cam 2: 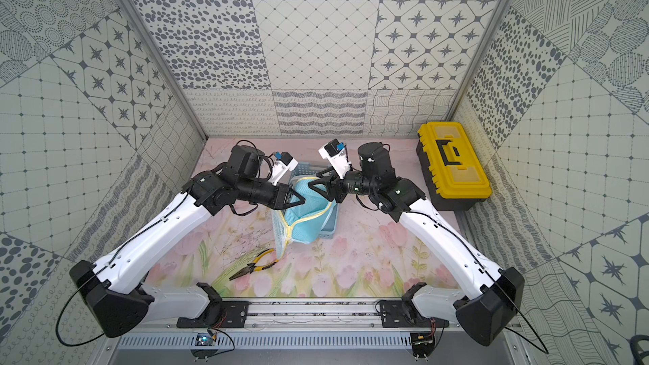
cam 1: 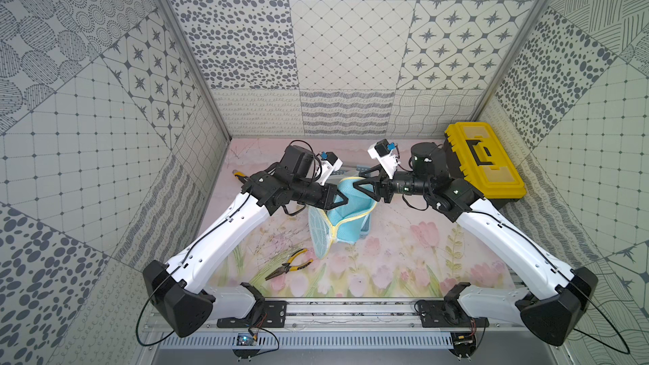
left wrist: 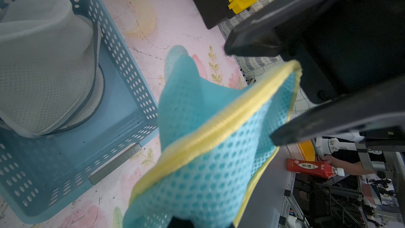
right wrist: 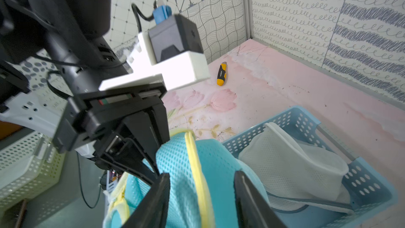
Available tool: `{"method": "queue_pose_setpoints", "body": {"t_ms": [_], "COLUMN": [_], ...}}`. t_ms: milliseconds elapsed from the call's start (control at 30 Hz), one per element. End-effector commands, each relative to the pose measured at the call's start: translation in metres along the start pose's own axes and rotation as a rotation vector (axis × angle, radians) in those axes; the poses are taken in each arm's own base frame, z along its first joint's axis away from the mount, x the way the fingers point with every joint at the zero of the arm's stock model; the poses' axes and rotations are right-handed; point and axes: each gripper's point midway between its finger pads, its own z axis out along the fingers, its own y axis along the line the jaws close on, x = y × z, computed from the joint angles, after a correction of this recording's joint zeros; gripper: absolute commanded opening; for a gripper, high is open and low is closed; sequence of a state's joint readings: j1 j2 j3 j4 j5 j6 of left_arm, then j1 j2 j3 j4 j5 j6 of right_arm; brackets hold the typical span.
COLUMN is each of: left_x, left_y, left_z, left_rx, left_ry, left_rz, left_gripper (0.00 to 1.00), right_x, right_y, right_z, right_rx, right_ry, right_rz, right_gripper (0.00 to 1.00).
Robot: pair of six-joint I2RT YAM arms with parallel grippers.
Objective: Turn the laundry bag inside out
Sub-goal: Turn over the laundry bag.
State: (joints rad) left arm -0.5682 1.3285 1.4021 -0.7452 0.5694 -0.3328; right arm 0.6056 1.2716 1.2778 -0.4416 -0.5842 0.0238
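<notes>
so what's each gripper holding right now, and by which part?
Left gripper is shut on the blue mesh laundry bag, pinching its upper edge. Right gripper straddles the bag's yellow zipper trim, jaws apart; a grip cannot be told.

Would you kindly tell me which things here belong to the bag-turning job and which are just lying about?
Job:
- blue mesh laundry bag
- left hand, shut on its edge
- right hand at its yellow rim

Lying about:
- pliers
- yellow toolbox
- blue basket with white mesh bag
- screwdriver
</notes>
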Motion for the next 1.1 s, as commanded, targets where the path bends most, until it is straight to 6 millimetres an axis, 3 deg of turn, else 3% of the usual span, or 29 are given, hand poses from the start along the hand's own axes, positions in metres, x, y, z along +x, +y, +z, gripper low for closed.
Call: {"method": "queue_pose_setpoints", "body": {"t_ms": [0, 67, 133, 233, 333, 567, 833, 933, 1000, 1067], "left_x": [0.001, 0.003, 0.006, 0.009, 0.01, 0.0, 0.017, 0.018, 0.02, 0.022], "left_y": [-0.011, -0.01, -0.009, -0.007, -0.006, -0.01, -0.005, -0.008, -0.015, -0.02], "left_z": [-0.004, -0.002, 0.0, 0.003, 0.001, -0.01, -0.009, -0.015, -0.018, -0.019], "left_rx": [0.039, 0.041, 0.048, 0.048, 0.031, 0.022, -0.002, -0.001, 0.026, 0.06], "left_ry": [0.01, 0.021, 0.037, 0.048, 0.039, -0.033, 0.054, 0.047, 0.051, 0.056], "left_rz": [0.035, 0.026, 0.011, -0.005, -0.006, 0.031, 0.029, 0.05, 0.068, 0.085], "left_gripper": [0.0, 0.0, 0.0, 0.0, 0.0, 0.0, 0.0, 0.0, 0.0, 0.0], "right_x": [-0.017, -0.037, -0.052, -0.053, -0.043, -0.008, 0.01, 0.017, 0.014, 0.018], "right_y": [0.0, -0.014, -0.052, -0.104, -0.129, -0.154, -0.182, -0.188, -0.179, -0.174], "right_z": [-0.001, -0.005, -0.019, -0.039, -0.044, -0.045, -0.079, -0.085, -0.069, -0.063], "right_rx": [0.04, 0.165, 0.407, 0.727, 0.872, 0.966, 1.07, 1.028, 0.83, 0.779], "right_ry": [-0.036, -0.132, -0.224, -0.235, -0.188, -0.129, -0.116, -0.127, -0.149, -0.135], "right_rz": [-0.047, -0.034, 0.021, 0.067, 0.081, 0.178, 0.246, 0.309, 0.332, 0.341], "right_gripper": [0.0, 0.0, 0.0, 0.0, 0.0, 0.0, 0.0, 0.0, 0.0, 0.0]}}
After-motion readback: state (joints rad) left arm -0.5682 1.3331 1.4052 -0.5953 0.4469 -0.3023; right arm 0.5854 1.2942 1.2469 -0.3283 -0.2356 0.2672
